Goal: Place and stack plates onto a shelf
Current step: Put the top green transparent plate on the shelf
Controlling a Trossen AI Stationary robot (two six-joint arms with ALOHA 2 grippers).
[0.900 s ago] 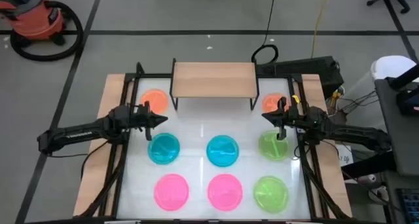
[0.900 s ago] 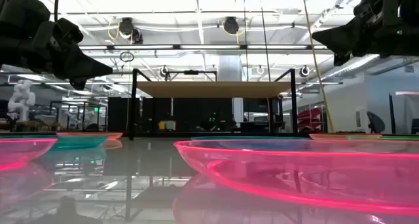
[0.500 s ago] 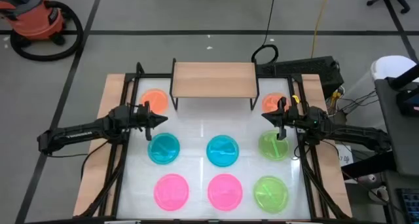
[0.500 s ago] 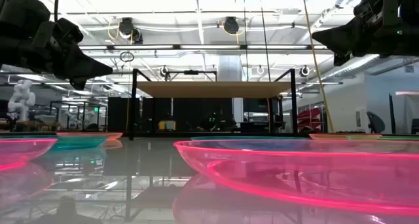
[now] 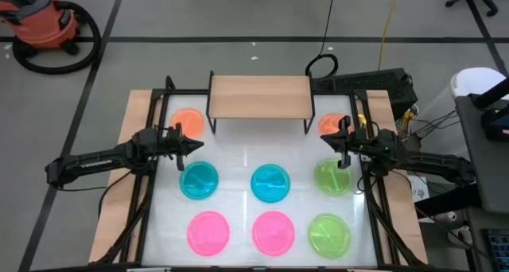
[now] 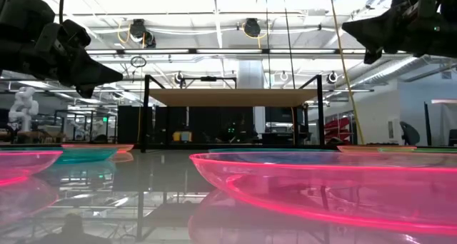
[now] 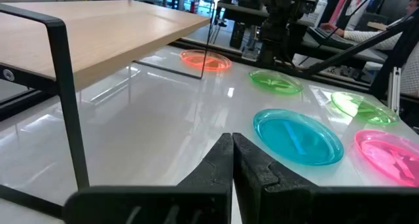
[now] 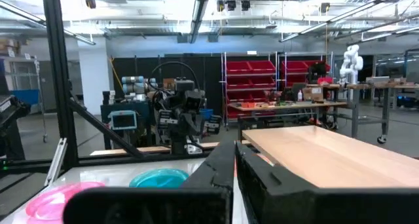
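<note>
High view: the shelf [image 5: 260, 96] stands bare at the far middle of the table [image 5: 238, 157], with eight plates spread over the white top. The left gripper [image 5: 193, 145] hangs at the left side, its fingers pressed together and holding nothing; an orange plate [image 5: 188, 121] lies just beyond it and a cyan plate [image 5: 199, 180] just nearer than it. The right gripper [image 5: 327, 141] hangs at the right side, also pressed together and empty, with the second orange plate [image 5: 329, 124] just behind it and a lime green plate [image 5: 332, 176] directly below and in front of it. A second cyan plate [image 5: 270, 183] sits between the two grippers, nearer the front; two pink plates [image 5: 208, 231] and another green one [image 5: 328, 234] line the front edge. Low view: both grippers hover high above the table, well clear of the shelf board [image 6: 233, 96] between them, and a pink plate [image 6: 328, 187] fills the foreground. Left wrist view: the closed fingers [image 7: 216, 171] point across the table past the shelf's edge toward the cyan plate [image 7: 298, 135]. Right wrist view: the closed fingers [image 8: 252, 175] point along the shelf top [image 8: 321, 155].
</note>
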